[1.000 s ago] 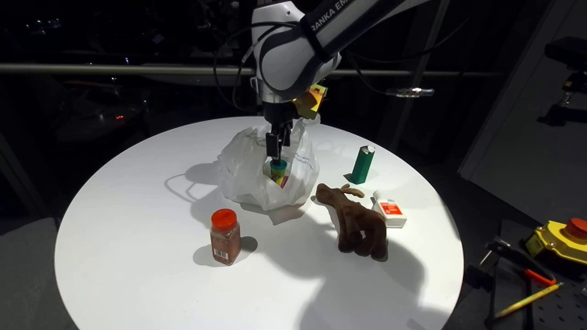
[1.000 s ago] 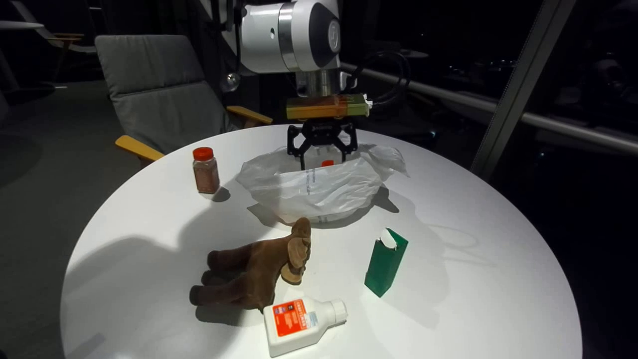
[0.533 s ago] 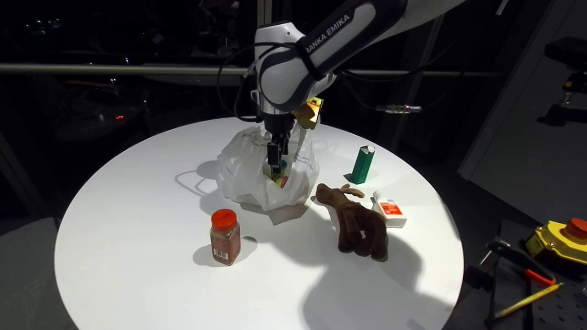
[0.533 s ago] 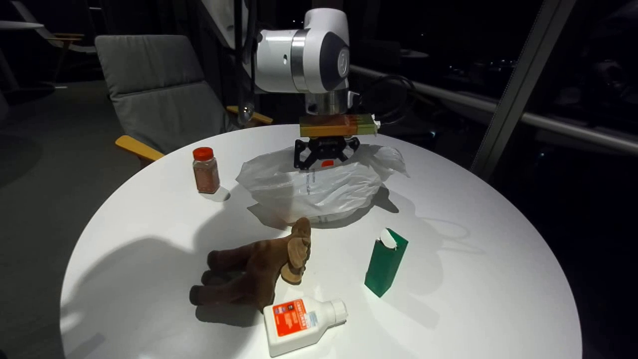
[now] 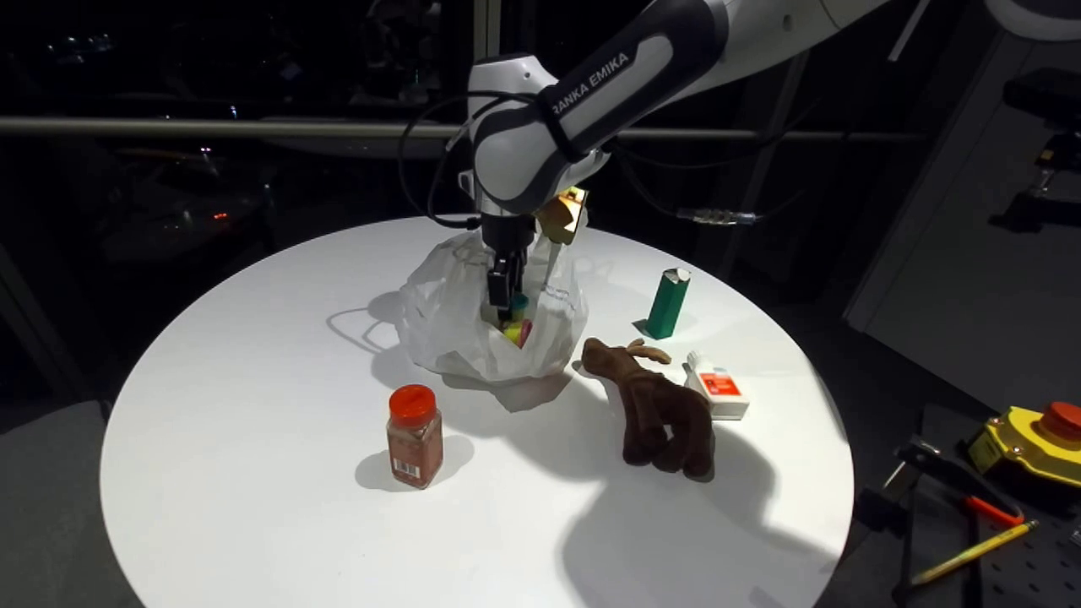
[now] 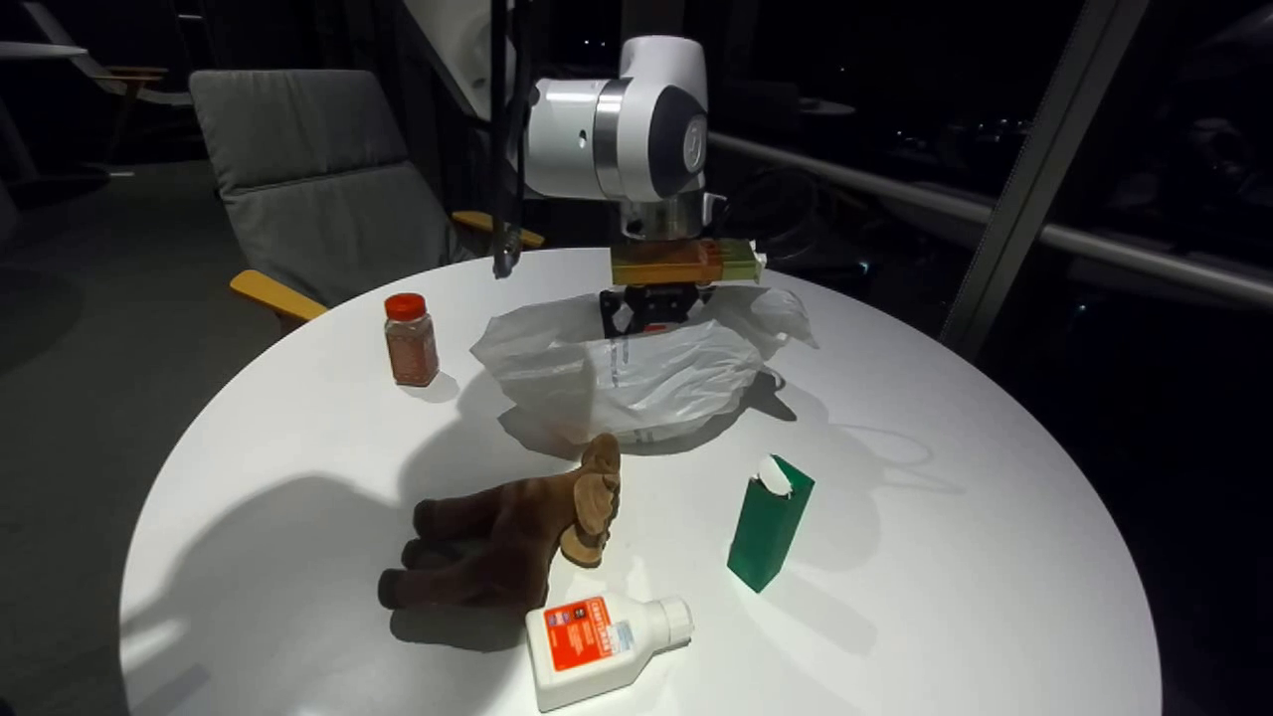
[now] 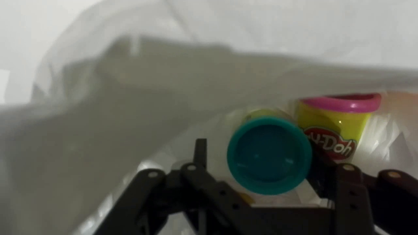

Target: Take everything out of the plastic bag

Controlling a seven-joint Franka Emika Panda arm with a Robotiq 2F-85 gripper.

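The Robotiq gripper (image 7: 259,159) is low inside the mouth of the translucent plastic bag (image 5: 448,321), with crumpled film rising around it and the Franka arm (image 5: 604,89) slanting in from above. Its fingers (image 7: 200,151) stand apart, one on each side of a teal-lidded tub (image 7: 269,156). In the wrist view there's a clear gap between the tub and the finger on that view's left; the finger on the right comes close up to the rim, and whether it touches I can't tell. Partly hidden behind that right-hand finger, also in the bag and just beside the teal-lidded one, is a yellow Play-Doh tub (image 7: 329,130) with a pink lid.

Other things lie outside the bag, away from the gripper, on a round white table (image 5: 253,523). A brown plush moose (image 6: 522,537) is on its side, head toward the gripper. Farther out from the gripper, just beside the moose, a white bottle (image 6: 597,651) with an orange-red label lies flat. In an exterior view a green carton (image 5: 667,304) stands on end to the right of the gripper, and a red-lidded jar (image 5: 415,443) stands upright to its left and nearer the camera. An amber-yellow box (image 6: 686,262) sits on the arm just above the gripper; well behind it is a grey armchair (image 6: 308,169).
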